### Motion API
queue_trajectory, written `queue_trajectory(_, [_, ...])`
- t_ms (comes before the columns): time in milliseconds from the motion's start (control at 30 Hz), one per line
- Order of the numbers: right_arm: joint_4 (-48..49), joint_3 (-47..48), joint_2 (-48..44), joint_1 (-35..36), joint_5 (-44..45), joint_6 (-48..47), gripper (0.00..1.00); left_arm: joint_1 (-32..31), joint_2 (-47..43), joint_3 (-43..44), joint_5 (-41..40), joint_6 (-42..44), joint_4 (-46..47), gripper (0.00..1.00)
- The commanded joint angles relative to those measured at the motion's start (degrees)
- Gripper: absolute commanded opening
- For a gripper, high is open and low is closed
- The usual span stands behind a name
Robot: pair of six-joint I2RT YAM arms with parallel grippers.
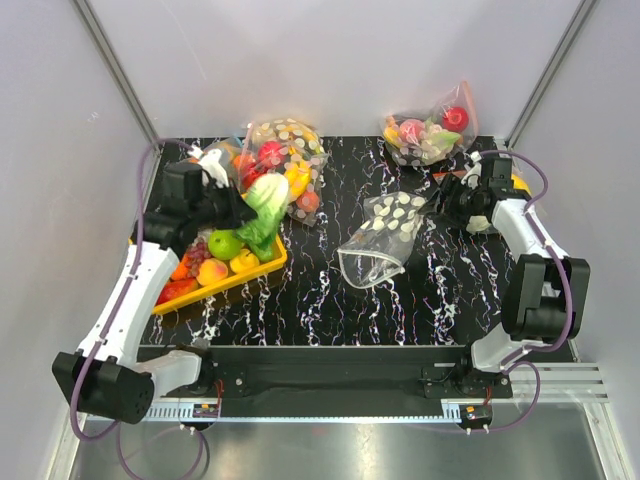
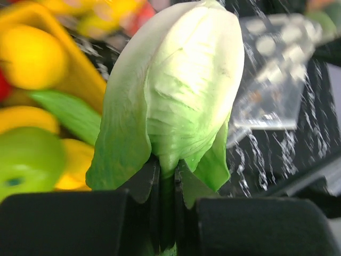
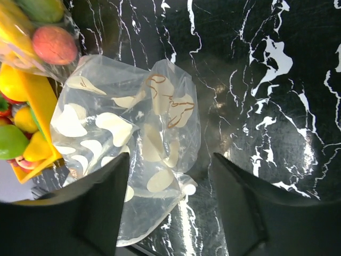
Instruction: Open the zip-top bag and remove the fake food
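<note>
Lying on black white-veined tabletop [image 1: 330, 300], zip-top bag [image 1: 385, 240]; pale grey walls [image 1: 330, 60] around.

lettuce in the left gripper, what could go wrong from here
1. The left gripper pinches the lettuce only at its leafy end, so it could slip or swing loose.
2. The yellow tray by it is crowded with fruit, so a dropped lettuce might roll off its edge.

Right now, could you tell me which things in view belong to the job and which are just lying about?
Job: zip-top bag; lettuce, gripped by the left tool; right tool, open over the bag.
Lying about: dotted bag with bananas; far-right bag of fruit; yellow tray of fruit.
</note>
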Motion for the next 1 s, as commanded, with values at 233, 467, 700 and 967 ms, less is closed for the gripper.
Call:
queue_trajectory(233, [-1.8, 0.4, -3.3, 0.3, 2.1, -1.8, 0.82, 11.1, 0.4, 11.7, -11.3, 10.7, -9.5, 0.00])
queue_trajectory(467, [-1.1, -0.2, -3.3, 0.3, 0.8, -1.3, 0.83, 12.0, 3.5, 14.2, -16.9, 20.5, -7.7, 0.00])
queue_trajectory(700, [-1.1, -0.9, -4.3, 0.3, 0.6, -1.4, 0.83, 12.4, 9.7, 16.0, -17.0, 29.6, -4.1, 0.00])
queue_trajectory(967, [-1.9, -1.0, -5.5, 0.3, 1.2, -2.1, 0.84, 18.4, 17.7, 18.7, -7.0, 34.2, -3.6, 0.00])
